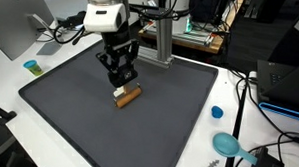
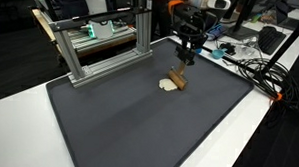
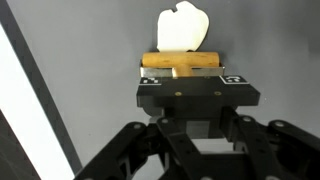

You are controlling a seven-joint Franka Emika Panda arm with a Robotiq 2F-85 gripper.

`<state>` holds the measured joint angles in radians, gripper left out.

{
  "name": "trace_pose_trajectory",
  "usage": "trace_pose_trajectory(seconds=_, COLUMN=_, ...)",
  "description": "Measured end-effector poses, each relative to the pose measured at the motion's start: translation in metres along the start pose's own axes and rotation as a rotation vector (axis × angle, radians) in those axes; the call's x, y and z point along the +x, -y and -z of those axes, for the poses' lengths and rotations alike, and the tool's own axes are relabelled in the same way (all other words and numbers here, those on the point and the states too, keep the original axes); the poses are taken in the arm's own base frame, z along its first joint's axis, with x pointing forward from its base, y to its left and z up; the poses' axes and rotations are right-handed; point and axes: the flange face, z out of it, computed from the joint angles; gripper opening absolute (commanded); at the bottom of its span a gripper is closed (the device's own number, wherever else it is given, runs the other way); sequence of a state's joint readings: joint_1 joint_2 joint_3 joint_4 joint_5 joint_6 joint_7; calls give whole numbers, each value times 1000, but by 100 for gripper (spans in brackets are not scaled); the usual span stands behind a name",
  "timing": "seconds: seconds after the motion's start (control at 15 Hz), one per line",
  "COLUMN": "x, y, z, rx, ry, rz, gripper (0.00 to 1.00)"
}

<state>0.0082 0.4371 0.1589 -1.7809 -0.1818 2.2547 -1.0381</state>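
End effector (image 1: 123, 86) low over dark mat (image 1: 60, 107) on worktop, jaws clamped on wooden bar (image 3: 180, 62); cream apple-shaped piece (image 3: 182, 27) just beside bar.

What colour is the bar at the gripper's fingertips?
The bar is tan, clearest in the wrist view.
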Motion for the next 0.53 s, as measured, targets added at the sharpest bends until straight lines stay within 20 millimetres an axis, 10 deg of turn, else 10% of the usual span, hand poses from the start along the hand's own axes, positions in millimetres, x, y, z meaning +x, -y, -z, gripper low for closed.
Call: trace_pose_trajectory(seconds=0.53, x=7, y=-2, z=19, rx=-40, ry=-25, rz=-5, gripper=21)
